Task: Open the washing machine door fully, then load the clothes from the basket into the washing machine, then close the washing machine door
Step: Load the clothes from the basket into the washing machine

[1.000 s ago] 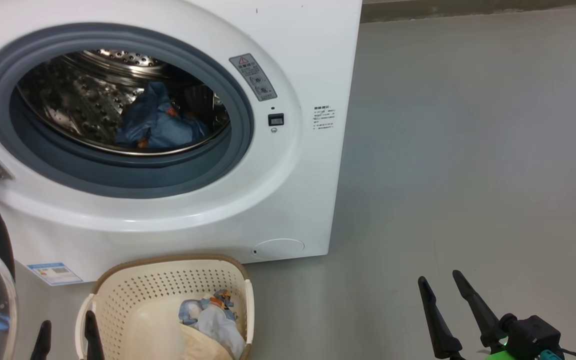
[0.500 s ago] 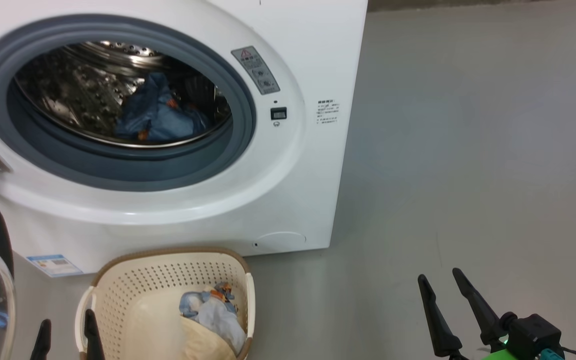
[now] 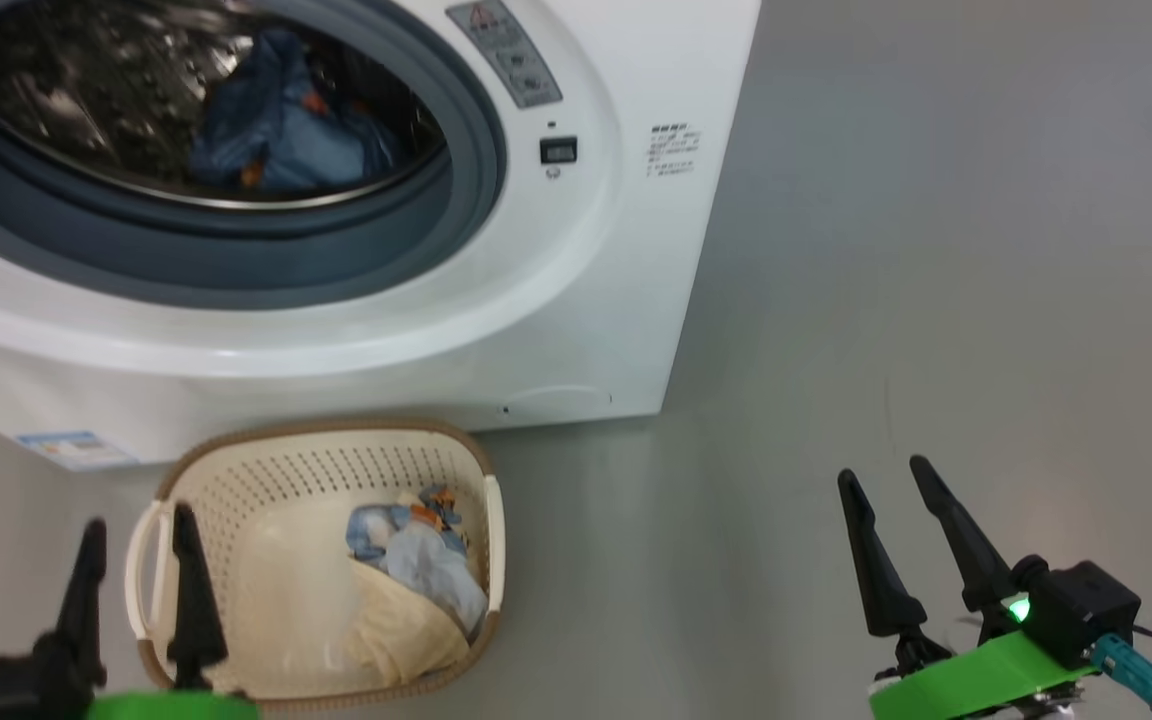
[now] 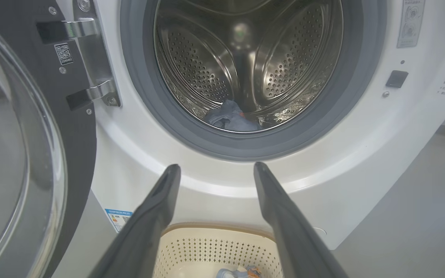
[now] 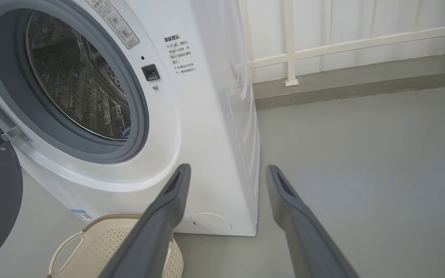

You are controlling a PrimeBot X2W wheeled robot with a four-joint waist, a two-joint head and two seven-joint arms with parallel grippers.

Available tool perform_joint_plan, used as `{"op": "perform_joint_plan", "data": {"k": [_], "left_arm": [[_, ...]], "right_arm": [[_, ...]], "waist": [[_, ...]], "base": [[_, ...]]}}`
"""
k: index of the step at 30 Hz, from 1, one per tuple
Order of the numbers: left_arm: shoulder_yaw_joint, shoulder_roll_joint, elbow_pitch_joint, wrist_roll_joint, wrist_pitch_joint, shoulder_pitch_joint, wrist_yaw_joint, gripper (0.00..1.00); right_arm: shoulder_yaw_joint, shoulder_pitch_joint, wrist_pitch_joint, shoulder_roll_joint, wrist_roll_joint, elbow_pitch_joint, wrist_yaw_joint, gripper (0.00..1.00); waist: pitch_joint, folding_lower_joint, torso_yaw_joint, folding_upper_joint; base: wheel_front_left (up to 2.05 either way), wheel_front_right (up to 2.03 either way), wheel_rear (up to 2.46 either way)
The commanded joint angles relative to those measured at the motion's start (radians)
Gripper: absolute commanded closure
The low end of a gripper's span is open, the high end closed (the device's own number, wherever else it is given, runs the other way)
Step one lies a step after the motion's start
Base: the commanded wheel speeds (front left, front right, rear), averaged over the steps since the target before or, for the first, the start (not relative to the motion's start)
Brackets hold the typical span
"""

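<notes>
The white washing machine (image 3: 576, 300) stands with its round washing machine door (image 4: 17, 154) swung wide to the left on its hinge. One blue garment with orange prints (image 3: 276, 135) lies in the steel drum (image 4: 245, 58). On the floor in front sits the cream basket (image 3: 326, 432), holding more clothes: a light blue piece (image 3: 421, 565) over a cream one (image 3: 406, 630). My left gripper (image 3: 138, 520) is open and empty over the basket's left handle, pointing at the machine (image 4: 214, 166). My right gripper (image 3: 883, 470) is open and empty over bare floor to the right (image 5: 226, 166).
Grey floor (image 3: 936, 250) spreads to the right of the machine. In the right wrist view a white railing (image 5: 290, 54) and a low kerb run along the far wall. A blue label sticker (image 3: 61, 447) sits low on the machine's front.
The head camera has tipped down, so the machine, basket and both grippers sit higher in the picture. Nothing itself has visibly moved; both grippers stay open.
</notes>
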Motion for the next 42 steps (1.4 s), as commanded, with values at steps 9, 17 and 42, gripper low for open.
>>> {"op": "perform_joint_plan", "data": {"k": [9,17,42], "left_arm": [[0.022,0.034,0.109,0.029,-0.006,-0.240,-0.054,0.00],[-0.036,0.072,0.393,0.044,-0.004,-0.467,-0.117,0.00],[-0.262,0.101,1.101,-0.129,0.138,-0.840,-0.181,0.00]], "right_arm": [[0.038,-0.092,-0.005,-0.009,-0.001,-0.051,0.001,0.00],[0.051,-0.155,-0.005,-0.026,-0.026,-0.079,0.001,0.00],[0.028,-0.248,-0.005,-0.012,-0.032,-0.129,0.001,0.00]], "waist": [[0.185,0.0000,-0.004,-0.0001],[0.335,0.0000,-0.019,-0.0001],[0.606,0.0000,-0.047,-0.0001]], "base": [[0.00,0.00,0.00],[0.00,0.00,0.00],[0.00,0.00,0.00]]}}
